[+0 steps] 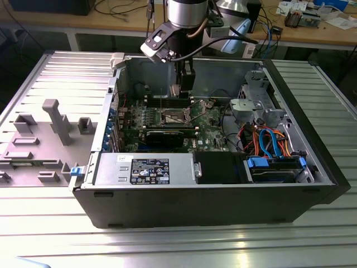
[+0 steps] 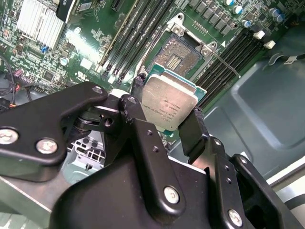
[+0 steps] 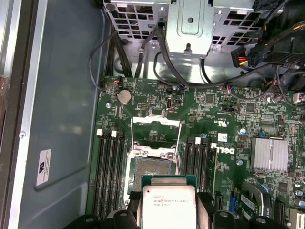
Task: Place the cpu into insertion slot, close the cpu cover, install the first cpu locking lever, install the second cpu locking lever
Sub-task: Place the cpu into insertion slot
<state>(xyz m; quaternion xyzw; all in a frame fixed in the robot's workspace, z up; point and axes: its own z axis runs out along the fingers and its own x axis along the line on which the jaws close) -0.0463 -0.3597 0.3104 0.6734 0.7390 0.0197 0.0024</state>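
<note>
Gleaming silver-grey square cpu, green-edged

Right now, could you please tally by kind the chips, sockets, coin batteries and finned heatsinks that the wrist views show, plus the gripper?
cpu, held by the gripper: 1
insertion slot, with nothing in it: 1
coin cell battery: 1
finned heatsink: 1
gripper: 1
Total: 5

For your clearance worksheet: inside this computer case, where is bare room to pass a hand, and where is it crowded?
Free: the bare grey case panel beside the memory slots; the open insertion slot between them. Crowded: cables by the drive cage, and where the gripper holds the cpu.
</note>
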